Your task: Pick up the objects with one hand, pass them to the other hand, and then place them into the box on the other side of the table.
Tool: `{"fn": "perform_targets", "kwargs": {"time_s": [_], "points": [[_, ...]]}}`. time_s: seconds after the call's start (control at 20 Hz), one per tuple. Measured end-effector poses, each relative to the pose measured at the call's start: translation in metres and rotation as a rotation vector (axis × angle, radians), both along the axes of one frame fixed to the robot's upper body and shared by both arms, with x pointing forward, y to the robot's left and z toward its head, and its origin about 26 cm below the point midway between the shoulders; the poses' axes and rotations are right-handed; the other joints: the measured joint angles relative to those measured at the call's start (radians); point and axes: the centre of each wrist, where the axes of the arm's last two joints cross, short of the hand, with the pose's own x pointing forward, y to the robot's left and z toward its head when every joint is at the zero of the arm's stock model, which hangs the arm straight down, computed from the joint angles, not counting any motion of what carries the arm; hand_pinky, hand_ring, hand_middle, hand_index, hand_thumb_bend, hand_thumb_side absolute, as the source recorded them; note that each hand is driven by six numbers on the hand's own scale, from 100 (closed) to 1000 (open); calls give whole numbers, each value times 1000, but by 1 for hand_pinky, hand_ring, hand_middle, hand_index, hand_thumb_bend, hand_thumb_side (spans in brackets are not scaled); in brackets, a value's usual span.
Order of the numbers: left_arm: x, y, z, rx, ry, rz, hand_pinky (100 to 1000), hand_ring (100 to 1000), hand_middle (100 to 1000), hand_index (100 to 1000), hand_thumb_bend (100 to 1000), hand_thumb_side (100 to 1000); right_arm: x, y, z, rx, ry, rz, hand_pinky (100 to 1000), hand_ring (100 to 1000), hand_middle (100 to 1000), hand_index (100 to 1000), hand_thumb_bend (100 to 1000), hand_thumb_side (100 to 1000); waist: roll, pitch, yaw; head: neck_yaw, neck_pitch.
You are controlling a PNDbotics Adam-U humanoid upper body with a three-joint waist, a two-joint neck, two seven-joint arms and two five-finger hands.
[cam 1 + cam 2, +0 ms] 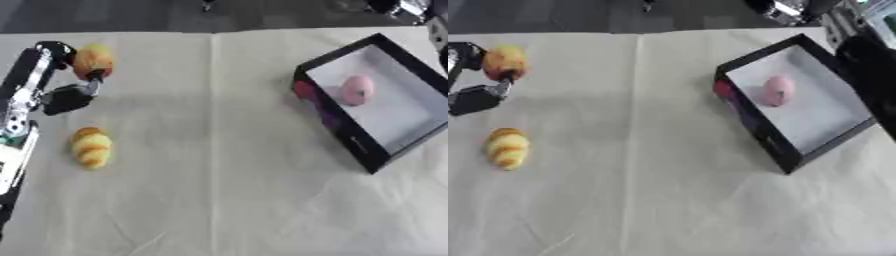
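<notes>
While a pink toy (pixel 356 90) lies boxed (pixel 385 150), the left hand (pixel 66 75) pinches an orange fruit (pixel 92 60); the croissant (pixel 90 147) waits near the counter's (pixel 227 200) left edge.

Both views look steeply down from the robot's head onto the cloth-covered table (pixel 219 200), facing its far edge, where a dark strip of floor shows at the top. They share nearly the whole scene: the black box (pixel 337 127) at right and the left hand (pixel 66 97) at the left edge. The right eye view sits slightly rightward, so everything shifts left in it.
</notes>
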Motion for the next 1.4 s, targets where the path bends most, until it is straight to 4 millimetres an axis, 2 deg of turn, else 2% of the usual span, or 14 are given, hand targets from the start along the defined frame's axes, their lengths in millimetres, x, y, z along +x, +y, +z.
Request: {"fn": "perform_targets", "kwargs": {"time_s": [0.3,0.55,1.15,1.4], "points": [[-2,-13,-4,-30,-34,-34,763,686,576,561,100,190,8,36,-6,-38,-14,65,1000,997,1000,1000,100,218,-8,-3,6,-15,0],[-4,-24,-10,-59,-51,-53,762,685,575,561,100,193,10,58,-12,-62,-27,97,1000,995,1000,1000,100,210,-10,-4,13,-24,0],[-13,-51,-14,-80,-123,-125,764,681,572,560,100,183,15,96,-25,-106,-55,139,1000,980,1000,1000,100,202,-13,-4,23,-46,0],[-18,-61,-13,-77,-142,-162,764,681,572,560,100,178,20,102,-29,-111,-60,127,1000,974,1000,1000,100,198,-13,-4,28,-53,0]]}}
